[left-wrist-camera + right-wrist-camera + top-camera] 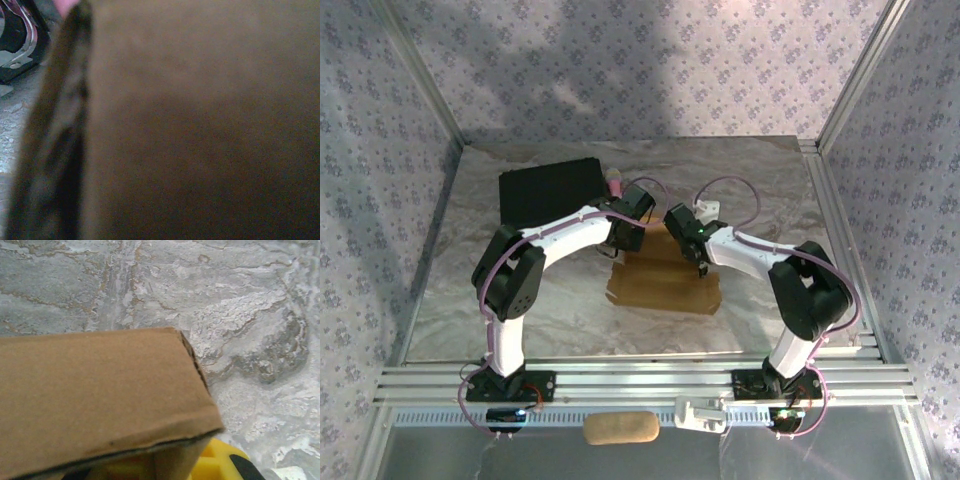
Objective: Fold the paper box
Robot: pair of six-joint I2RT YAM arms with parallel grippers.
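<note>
Paper box (665, 283), partly formed, with both hands at its far side. Right hand (700, 264): jaws closed. In the right wrist view a creased cardboard panel lies directly over its yellow finger (216, 466), so this hand is judged to pinch a raised wall near a corner of the box. Left hand (642, 230): jaws closed. In the left wrist view blurred tan cardboard stands hard against the lens, and whether the fingers have cardboard between them cannot be told. Outward from the hands, the box rests on the surface (550, 310) about midway between the near and far edges and close to the middle between left and right; its near portion lies flat, and its far portion appears raised. A black case (548, 188) lies toward the far-left corner, with a pink microphone (617, 184) just beside its right end, both apart from the box. Handling, as a judgement: thin cardboard, light, stiff across a panel yet ready to hinge along its creases. It is dry rather than slippery, but easily dented or torn at the tabs. It is best taken by a panel's free edge close to a crease, with the other hand pressing the base flat so the sheet neither slides nor lifts.
</note>
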